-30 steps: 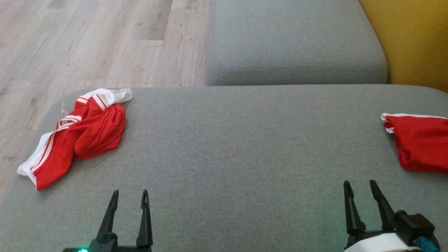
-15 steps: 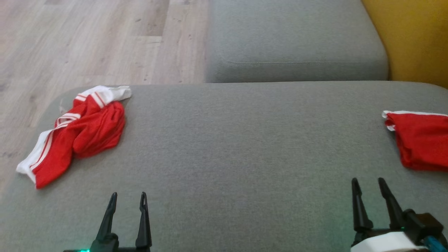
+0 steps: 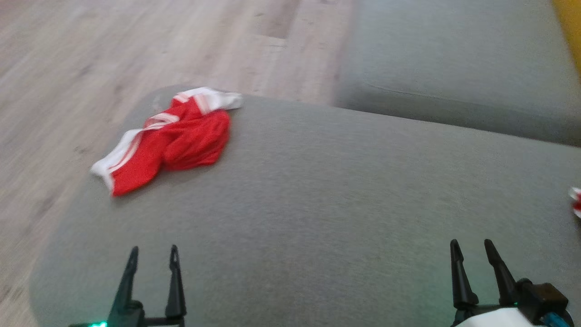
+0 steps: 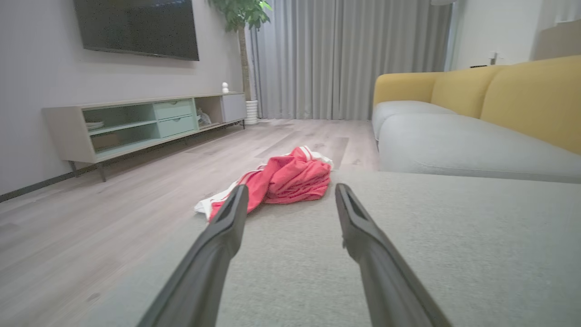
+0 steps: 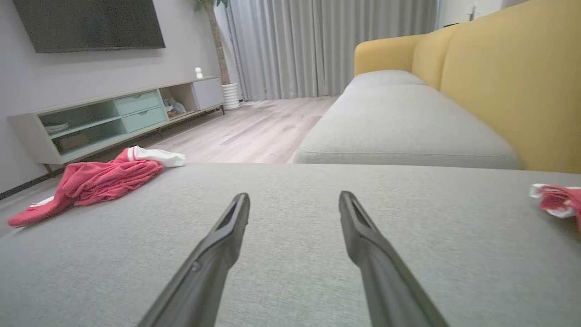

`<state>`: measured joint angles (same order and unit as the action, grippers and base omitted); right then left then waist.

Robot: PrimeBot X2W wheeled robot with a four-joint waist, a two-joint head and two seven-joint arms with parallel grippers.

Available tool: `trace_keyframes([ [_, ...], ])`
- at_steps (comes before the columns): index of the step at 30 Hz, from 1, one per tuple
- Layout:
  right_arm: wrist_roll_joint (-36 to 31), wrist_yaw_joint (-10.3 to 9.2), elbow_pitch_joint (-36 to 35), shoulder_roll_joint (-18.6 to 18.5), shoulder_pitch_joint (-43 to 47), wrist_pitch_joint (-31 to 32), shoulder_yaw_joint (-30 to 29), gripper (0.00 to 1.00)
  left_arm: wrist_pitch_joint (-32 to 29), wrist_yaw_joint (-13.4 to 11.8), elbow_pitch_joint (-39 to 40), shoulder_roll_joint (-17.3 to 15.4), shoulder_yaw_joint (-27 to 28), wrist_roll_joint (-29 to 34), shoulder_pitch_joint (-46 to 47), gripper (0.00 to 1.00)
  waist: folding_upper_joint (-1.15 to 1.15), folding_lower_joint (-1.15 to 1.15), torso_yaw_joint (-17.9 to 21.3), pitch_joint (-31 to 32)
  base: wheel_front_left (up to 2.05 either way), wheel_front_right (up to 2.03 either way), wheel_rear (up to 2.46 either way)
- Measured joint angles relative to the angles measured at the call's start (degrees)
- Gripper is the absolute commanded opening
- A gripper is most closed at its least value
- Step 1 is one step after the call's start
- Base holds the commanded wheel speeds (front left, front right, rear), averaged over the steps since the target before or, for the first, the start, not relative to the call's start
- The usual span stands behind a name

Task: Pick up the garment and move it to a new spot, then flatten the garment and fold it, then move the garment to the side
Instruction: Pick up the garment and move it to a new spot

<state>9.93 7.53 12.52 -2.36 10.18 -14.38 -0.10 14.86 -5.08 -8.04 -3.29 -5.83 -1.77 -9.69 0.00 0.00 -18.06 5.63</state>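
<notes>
Short of garment (image 3: 170, 145), left claw (image 3: 153, 248) wide, empty.

Right hand (image 5: 294, 197) hovers low over the grey cushion (image 5: 454, 254), its two fingers spread wide apart. Far off on the view's left, near the cushion's edge, the red garment (image 5: 95, 181) lies crumpled. At the right edge, a second red cloth (image 5: 556, 200) pokes in. Yellow sofa (image 5: 499, 81) beyond.

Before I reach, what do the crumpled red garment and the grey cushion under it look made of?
The crumpled red garment: looks like thin, soft sportswear fabric, possibly synthetic, matte, white-trimmed; it bunches in loose folds. The grey cushion: woven upholstery cloth, matte, fine flecked weave; probably padded, given rounded edges.
</notes>
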Motion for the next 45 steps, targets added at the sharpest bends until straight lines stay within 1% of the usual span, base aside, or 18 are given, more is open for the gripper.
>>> trace_keyframes([
  [5,0.18,0.0,0.03,0.01,-0.19,0.0,0.97,1.0,0.0,-1.02,2.82,-0.33,1.99,0.08,-0.55,1.0,0.0,-0.01,-5.67,-0.27,0.0,0.0,0.0],
  [6,0.18,0.0,0.03,0.01,-0.19,0.0,0.97,1.0,0.0,-1.02,2.82,-0.33,1.99,0.08,-0.55,1.0,0.0,-0.01,-5.67,-0.27,0.0,0.0,0.0],
  [7,0.18,0.0,0.05,0.02,-0.34,0.0,1.26,1.0,0.0,-1.09,3.5,-0.42,2.48,0.08,-0.81,1.0,0.0,-0.01,-6.54,-0.49,0.0,0.0,0.0],
  [13,-0.08,0.0,1.34,0.02,-2.37,0.0,2.09,1.0,0.0,-2.63,5.47,-0.4,3.88,-0.3,-1.57,1.0,0.0,0.0,-9.38,-2.82,0.0,0.0,0.0],
  [17,-0.82,0.0,1.3,0.02,-2.7,0.0,1.92,1.0,0.0,-2.77,6.55,-0.4,4.61,-0.35,-1.51,1.0,0.0,0.0,-10.37,-4.22,0.0,0.0,0.0],
  [19,-2.26,0.0,1.04,0.02,-2.71,0.0,1.58,1.0,0.0,-2.4,6.9,-0.64,5.69,-0.35,-0.9,1.0,0.0,-0.01,-10.73,-5.37,0.0,0.0,0.0],
  [21,-4.34,0.0,0.49,0.01,-2.77,0.0,1.22,1.0,0.0,-1.89,7.45,-1.31,6.46,-0.35,1.14,1.0,0.0,0.0,-10.94,-7.11,0.0,0.0,0.0],
  [24,-7.71,0.0,-0.25,-0.3,-3.26,0.0,1.04,1.0,0.0,-1.34,8.4,-1.57,7.47,-0.92,7.87,1.0,0.0,0.0,-11.24,-10.34,0.0,0.0,0.0],
  [27,-9.35,0.0,-1.76,-2.46,-4.75,0.0,0.08,1.0,0.01,0.57,7.58,-2.24,7.71,-1.33,16.16,1.0,0.0,0.01,-11.5,-14.11,0.0,0.0,0.0],
  [30,-10.34,0.0,-3.91,-5.65,-6.2,0.0,-1.66,1.0,0.02,2.66,1.93,-3.58,7.81,-1.97,24.12,1.0,0.0,0.01,-11.62,-18.11,0.0,0.0,0.0],
  [33,-11.21,0.0,-6.16,-8.22,-6.6,0.0,-2.44,1.0,0.02,3.94,-6.72,-4.34,8.42,-3.2,32.11,1.0,0.0,0.02,-11.6,-22.12,0.0,0.0,0.0],
  [35,-11.61,0.0,-7.64,-9.84,-6.59,0.0,-2.82,1.0,0.01,5.98,-13.92,-4.98,8.31,-4.11,38.11,1.0,0.0,0.02,-11.49,-24.75,0.0,0.0,0.0],
  [36,-12.05,0.0,-9.25,-11.68,-6.59,0.0,-3.5,1.0,0.01,7.26,-20.43,-5.59,8.0,-4.32,44.25,1.0,0.0,0.02,-11.31,-27.27,0.0,0.0,0.0],
  [38,-12.13,0.0,-11.17,-13.54,-6.42,-0.01,-4.74,1.0,-0.62,8.5,-26.97,-5.97,7.72,-4.8,50.5,1.0,0.0,0.02,-11.1,-29.76,0.0,0.0,0.0],
  [42,-12.12,0.0,-16.64,-15.91,-5.75,-0.03,-6.71,1.0,-4.85,10.63,-39.47,-5.71,7.32,-7.23,60.9,1.0,0.0,0.01,-10.72,-34.38,0.0,0.0,0.0],
  [45,-12.11,0.0,-20.89,-16.77,-5.16,0.42,-7.44,1.0,-9.43,11.22,-48.55,-5.59,7.46,-9.45,65.92,1.0,0.0,0.01,-10.3,-37.48,0.0,0.0,0.0],
])
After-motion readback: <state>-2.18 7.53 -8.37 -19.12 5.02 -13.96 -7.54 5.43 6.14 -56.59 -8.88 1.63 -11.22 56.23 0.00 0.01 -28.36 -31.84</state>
